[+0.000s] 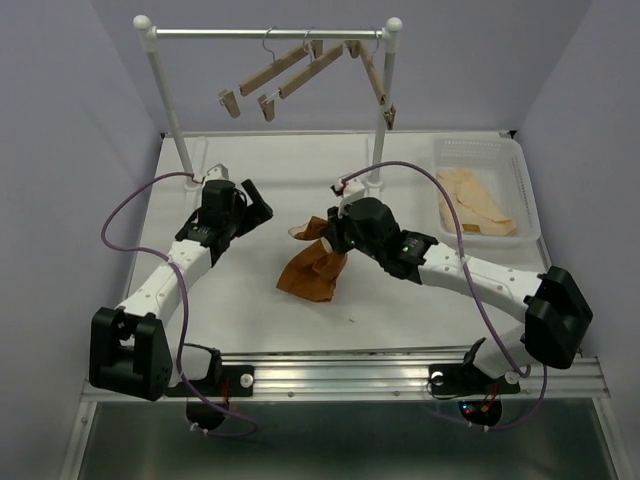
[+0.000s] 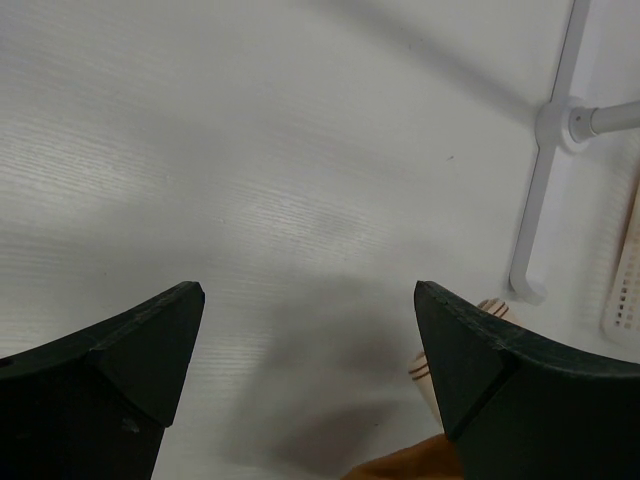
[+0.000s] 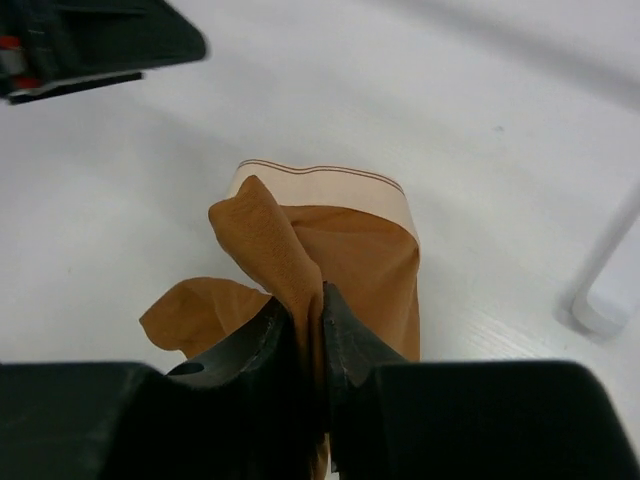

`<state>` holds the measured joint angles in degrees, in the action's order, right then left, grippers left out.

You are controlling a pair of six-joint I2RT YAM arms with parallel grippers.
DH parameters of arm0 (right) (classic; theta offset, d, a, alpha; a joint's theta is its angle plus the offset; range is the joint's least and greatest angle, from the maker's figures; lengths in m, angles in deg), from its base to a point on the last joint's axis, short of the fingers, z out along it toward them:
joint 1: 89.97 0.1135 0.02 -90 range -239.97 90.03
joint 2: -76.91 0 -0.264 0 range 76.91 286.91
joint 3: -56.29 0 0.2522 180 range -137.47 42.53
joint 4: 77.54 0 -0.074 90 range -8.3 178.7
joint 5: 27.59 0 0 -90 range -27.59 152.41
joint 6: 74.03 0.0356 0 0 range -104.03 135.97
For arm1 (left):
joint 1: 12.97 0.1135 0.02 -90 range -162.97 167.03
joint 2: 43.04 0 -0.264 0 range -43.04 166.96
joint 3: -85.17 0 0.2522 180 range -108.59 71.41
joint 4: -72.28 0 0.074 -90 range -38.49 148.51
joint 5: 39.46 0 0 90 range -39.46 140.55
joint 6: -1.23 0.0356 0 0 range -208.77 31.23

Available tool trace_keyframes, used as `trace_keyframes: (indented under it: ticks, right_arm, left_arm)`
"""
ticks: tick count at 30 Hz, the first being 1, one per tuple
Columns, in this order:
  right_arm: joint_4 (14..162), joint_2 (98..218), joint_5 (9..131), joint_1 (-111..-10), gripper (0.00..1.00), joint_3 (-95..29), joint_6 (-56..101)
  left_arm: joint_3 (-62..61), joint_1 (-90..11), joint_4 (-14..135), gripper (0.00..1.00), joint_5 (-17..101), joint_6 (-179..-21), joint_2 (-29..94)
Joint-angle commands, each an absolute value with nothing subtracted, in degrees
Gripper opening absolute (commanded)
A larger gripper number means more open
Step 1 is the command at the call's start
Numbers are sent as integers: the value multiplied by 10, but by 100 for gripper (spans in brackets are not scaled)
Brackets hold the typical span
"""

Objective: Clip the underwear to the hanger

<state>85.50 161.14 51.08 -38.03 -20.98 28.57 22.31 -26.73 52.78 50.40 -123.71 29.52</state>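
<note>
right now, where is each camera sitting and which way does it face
top external: above and behind the arm bases, looking down on the table, rack and basket; both arms show whole.
left wrist: on the left arm, facing down across bare table to a rack foot; the open left gripper frames it.
right wrist: on the right arm, facing down past the right gripper, shut on the underwear.
shared: both wrist views show the underwear and a rack foot; the right wrist also catches the left gripper.
</note>
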Motion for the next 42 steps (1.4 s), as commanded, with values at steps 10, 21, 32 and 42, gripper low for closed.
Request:
trace_keyframes:
  ticks: [10,21,32,42]
  right_arm:
    - [789,1439,310,-504,56,2,574]
    - [765,1529,483,-504,67,-112,404]
    - [784,1745,505,-504,67,-246,343]
    - [784,1822,549,-504,60,-259,314]
  left_arm:
    - [205,-283,525,99,462,-1195,306]
    - [259,-398,580,99,331,-1137,323]
    - [259,-454,565,95,324,-1133,404]
    - [215,-470,557,6,376,-1154,457]
